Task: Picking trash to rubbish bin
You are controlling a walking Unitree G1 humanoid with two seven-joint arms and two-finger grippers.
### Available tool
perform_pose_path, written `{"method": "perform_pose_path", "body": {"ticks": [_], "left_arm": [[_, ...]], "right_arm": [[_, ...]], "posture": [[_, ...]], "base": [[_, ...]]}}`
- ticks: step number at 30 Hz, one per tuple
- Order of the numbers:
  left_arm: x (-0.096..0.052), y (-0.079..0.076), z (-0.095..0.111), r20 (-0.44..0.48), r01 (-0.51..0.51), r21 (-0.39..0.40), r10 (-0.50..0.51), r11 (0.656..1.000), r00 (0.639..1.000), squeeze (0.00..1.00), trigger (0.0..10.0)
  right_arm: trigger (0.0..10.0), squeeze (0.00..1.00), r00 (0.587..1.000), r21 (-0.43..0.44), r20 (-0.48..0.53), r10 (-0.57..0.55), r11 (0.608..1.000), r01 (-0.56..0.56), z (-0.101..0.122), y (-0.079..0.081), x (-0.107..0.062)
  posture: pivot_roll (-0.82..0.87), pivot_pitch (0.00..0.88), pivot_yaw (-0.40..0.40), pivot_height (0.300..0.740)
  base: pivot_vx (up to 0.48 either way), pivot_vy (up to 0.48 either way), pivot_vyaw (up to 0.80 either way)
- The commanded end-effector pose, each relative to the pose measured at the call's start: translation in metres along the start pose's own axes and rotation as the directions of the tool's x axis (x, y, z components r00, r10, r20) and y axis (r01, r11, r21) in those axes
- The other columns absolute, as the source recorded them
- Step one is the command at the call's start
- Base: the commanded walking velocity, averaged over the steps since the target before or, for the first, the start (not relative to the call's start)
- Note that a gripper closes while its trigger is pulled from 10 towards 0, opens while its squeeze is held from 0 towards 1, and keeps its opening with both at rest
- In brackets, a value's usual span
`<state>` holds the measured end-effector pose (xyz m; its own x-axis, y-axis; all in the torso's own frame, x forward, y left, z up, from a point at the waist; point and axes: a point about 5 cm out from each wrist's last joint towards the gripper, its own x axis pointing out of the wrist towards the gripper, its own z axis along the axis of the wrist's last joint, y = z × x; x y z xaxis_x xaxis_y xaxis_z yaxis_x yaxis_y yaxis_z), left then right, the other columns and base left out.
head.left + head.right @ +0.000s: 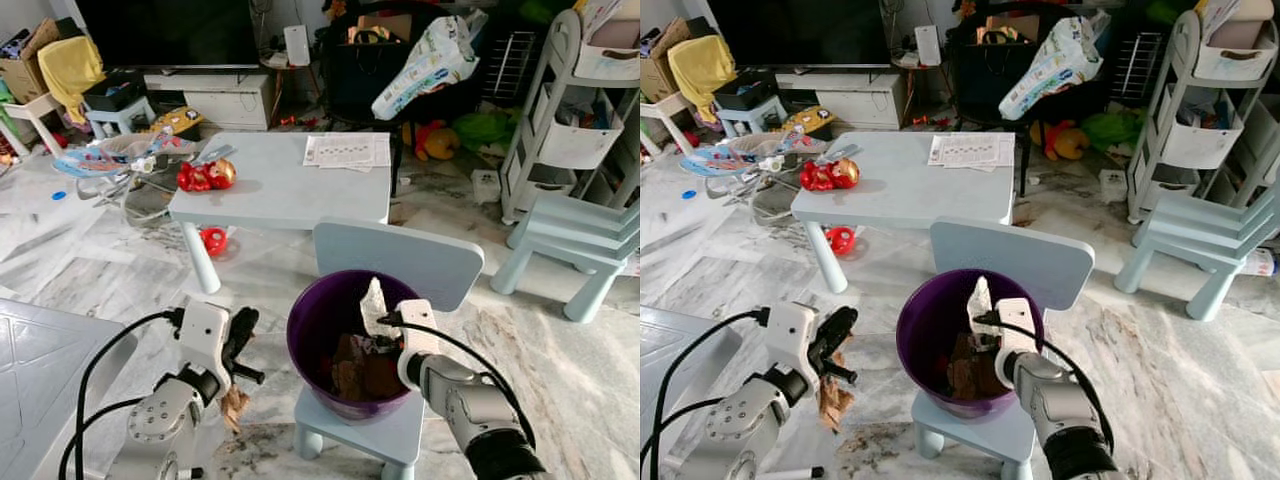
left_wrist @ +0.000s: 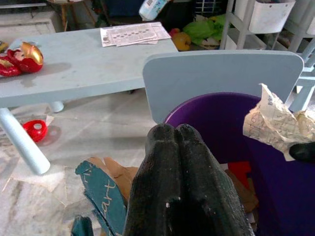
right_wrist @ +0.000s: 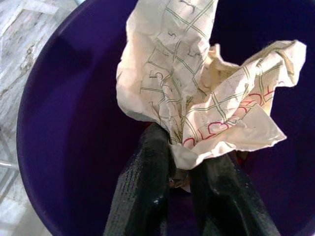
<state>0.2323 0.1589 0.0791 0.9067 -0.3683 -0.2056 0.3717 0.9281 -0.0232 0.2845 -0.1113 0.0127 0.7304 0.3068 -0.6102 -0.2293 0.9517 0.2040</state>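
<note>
Right now the crumpled paper (image 3: pixel 206 93), printed with a grid, is pinched between the fingers of my right gripper (image 3: pixel 179 167), held over the mouth of the purple bin (image 1: pixel 310 330). Brown scraps (image 1: pixel 355 370) already lie in the bin's bottom. Bin stands on the seat of a pale blue chair (image 1: pixel 400 255). My left gripper (image 2: pixel 179 142) hangs just left of the bin, fingers pressed together, holding a torn cardboard piece (image 2: pixel 101 189) above the marble floor (image 1: pixel 560 370). Low table (image 1: pixel 290 185) behind the chair carries a red toy (image 1: pixel 205 176) and a sheet (image 1: pixel 345 150)

Purple bin (image 1: pixel 312 330) on small chair (image 1: pixel 385 425); chair on marble floor (image 1: pixel 560 370).
</note>
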Motion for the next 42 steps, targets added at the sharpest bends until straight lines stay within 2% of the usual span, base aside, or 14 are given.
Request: {"method": "perform_pose_path", "body": {"ticks": [1, 16, 19, 22, 23, 24, 31, 33, 35, 36, 40, 41, 42], "left_arm": [[0.001, 0.001, 0.006, 0.008, 0.016, 0.021, -0.016, 1.0, 1.0, 0.0, 0.0], [0.003, 0.001, 0.008, 0.013, 0.014, 0.022, -0.014, 1.0, 1.0, 0.0, 0.0], [0.007, -0.002, 0.012, 0.028, 0.024, 0.017, -0.024, 1.0, 0.999, 0.0, 0.0], [0.023, -0.012, 0.02, 0.059, 0.072, 0.008, -0.072, 0.997, 0.996, 0.0, 0.0], [0.023, -0.012, 0.02, 0.059, 0.072, 0.008, -0.072, 0.997, 0.996, 0.0, 0.0], [0.03, -0.016, 0.022, 0.066, 0.094, 0.01, -0.094, 0.996, 0.993, 0.0, 0.0], [0.056, -0.033, 0.025, 0.07, 0.174, 0.016, -0.174, 0.985, 0.982, 0.0, 0.0], [0.072, -0.043, 0.023, 0.065, 0.206, 0.008, -0.206, 0.979, 0.976, 0.0, 0.0], [0.074, -0.046, 0.023, 0.064, 0.212, 0.006, -0.212, 0.977, 0.975, 0.0, 0.0], [0.082, -0.053, 0.024, 0.072, 0.235, -0.004, -0.234, 0.972, 0.97, 0.0, 0.0], [0.097, -0.071, 0.026, 0.095, 0.282, -0.028, -0.279, 0.959, 0.956, 0.0, 0.0], [0.097, -0.071, 0.026, 0.095, 0.282, -0.028, -0.279, 0.959, 0.956, 0.0, 0.0], [0.103, -0.079, 0.027, 0.101, 0.301, -0.034, -0.296, 0.953, 0.95, 0.0, 0.0]], "right_arm": [[10.0, 1.0, 0.999, -0.007, 0.028, 0.023, 1.0, -0.023, 0.008, 0.004, 0.003], [10.0, 1.0, 0.999, -0.008, 0.05, -0.013, 1.0, 0.014, 0.012, -0.007, 0.005], [10.0, 1.0, 0.995, -0.022, 0.096, -0.03, 0.999, 0.033, 0.019, -0.008, 0.002], [10.0, 1.0, 0.99, -0.021, 0.131, -0.054, 0.998, 0.057, 0.027, -0.01, -0.01], [10.0, 1.0, 0.99, -0.021, 0.131, -0.054, 0.998, 0.057, 0.027, -0.01, -0.01], [10.0, 1.0, 0.989, -0.051, 0.137, -0.047, 0.997, 0.054, 0.028, -0.009, -0.017], [10.0, 1.0, 0.986, -0.08, 0.156, 0.055, 0.996, -0.043, 0.033, -0.002, -0.051], [10.0, 1.0, 0.988, -0.131, 0.105, 0.112, 0.987, -0.098, 0.026, -0.001, -0.07], [10.0, 1.0, 0.989, -0.141, 0.092, 0.12, 0.984, -0.106, 0.024, -0.001, -0.074], [10.0, 1.0, 0.984, -0.165, 0.053, 0.167, 0.974, -0.157, 0.019, 0.002, -0.085], [10.0, 1.0, 0.965, -0.155, -0.036, 0.261, 0.952, -0.263, 0.007, 0.01, -0.108], [10.0, 1.0, 0.965, -0.155, -0.036, 0.261, 0.952, -0.263, 0.007, 0.01, -0.108], [10.0, 1.0, 0.961, -0.152, -0.059, 0.272, 0.949, -0.278, 0.003, 0.01, -0.113]], "posture": [[0.01, 0.072, 0.072, 0.74], [0.02, 0.073, 0.076, 0.74], [0.02, 0.074, 0.076, 0.74], [-0.02, 0.075, 0.076, 0.74], [-0.02, 0.075, 0.076, 0.74], [-0.04, 0.075, 0.08, 0.74], [-0.1, 0.083, 0.1, 0.74], [-0.13, 0.088, 0.109, 0.74], [-0.13, 0.088, 0.109, 0.74], [-0.15, 0.09, 0.112, 0.74], [-0.19, 0.093, 0.12, 0.74], [-0.19, 0.093, 0.12, 0.74], [-0.2, 0.095, 0.124, 0.74]], "base": [[0.0, 0.0, 0.0], [0.0, 0.0, 0.0], [0.0, 0.0, 0.0], [0.0, 0.0, 0.0], [0.0, 0.0, 0.0], [0.0, 0.0, 0.0], [0.0, 0.0, 0.0], [0.0, 0.0, 0.0], [0.0, 0.0, 0.0], [0.0, 0.0, 0.0], [0.0, 0.0, 0.0], [0.0, 0.0, 0.0], [0.0, 0.0, 0.0]]}}
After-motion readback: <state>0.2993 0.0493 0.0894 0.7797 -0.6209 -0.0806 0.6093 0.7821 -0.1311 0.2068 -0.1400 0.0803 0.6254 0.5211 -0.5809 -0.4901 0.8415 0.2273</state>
